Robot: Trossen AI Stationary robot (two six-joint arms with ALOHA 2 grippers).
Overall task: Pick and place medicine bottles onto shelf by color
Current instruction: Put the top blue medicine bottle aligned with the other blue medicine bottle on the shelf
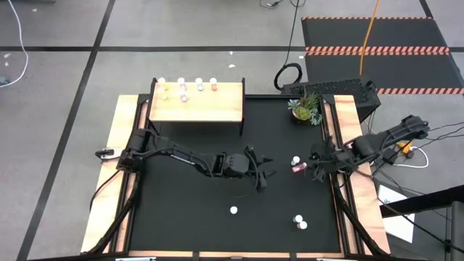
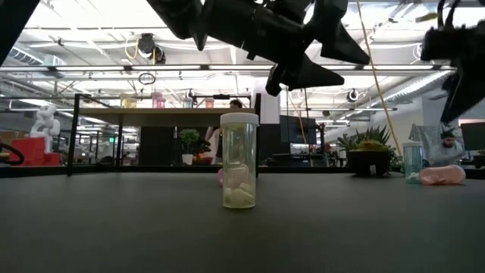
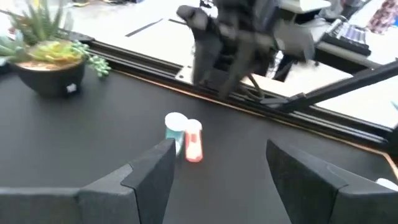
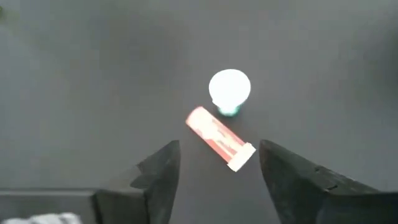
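Note:
The light-wood shelf (image 1: 196, 104) stands at the table's far left, with several small medicine bottles (image 1: 190, 85) in a row along its back edge. A pink bottle (image 4: 217, 138) lies on its side on the black table, next to an upright white-capped teal bottle (image 4: 229, 90). My right gripper (image 4: 217, 152) hovers open just above and to the right of this pair. My left gripper (image 3: 217, 168) is open at mid-table, pointing toward the same pair (image 3: 194, 142) and short of it. A pale bottle (image 2: 239, 161) stands upright near the front.
A green potted plant (image 1: 304, 107) sits at the far right. Two more bottles (image 1: 300, 222) rest near the front right. Wooden rails (image 1: 119, 145) line both sides of the table. Open black tabletop lies between the shelf and my left arm.

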